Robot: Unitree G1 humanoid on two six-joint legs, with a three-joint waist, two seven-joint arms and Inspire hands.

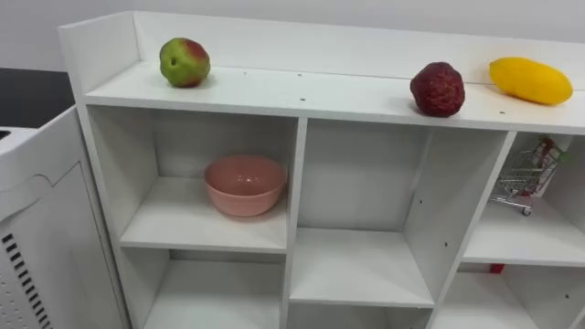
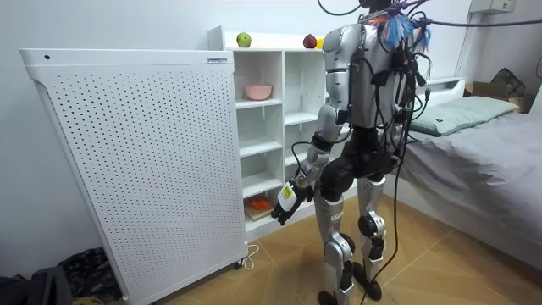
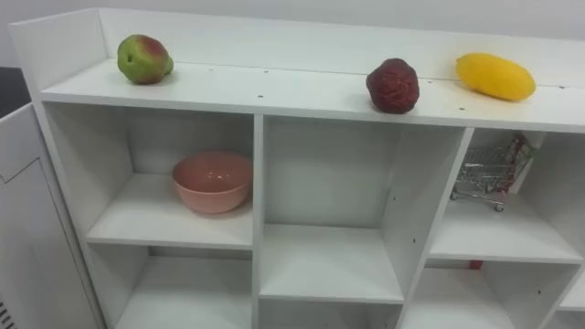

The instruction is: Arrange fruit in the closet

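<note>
1. Resting on the closet (image 1: 320, 96) top: apple (image 1: 185, 62) near its left back corner, red fruit (image 1: 437, 89) and mango (image 1: 530, 79) toward the right end.
2. Could roll off the front edge if nudged.
3. Left hand (image 2: 284, 207) low by the bottom shelves; cannot tell how the fingers lie.

Apple (image 1: 185, 62), dark fruit (image 1: 437, 90), mango (image 1: 530, 80) atop closet (image 1: 302, 94)

The white compartmented closet (image 1: 297, 183) is cut off at the frame's bottom and right edges. At right, the contents of a small wire shopping cart (image 1: 523, 183) cannot be identified. Below it, a red item (image 1: 494, 269) is mostly hidden by the shelf. In the room view, orange contents (image 2: 258, 203) at lower centre are too small to identify.
</note>
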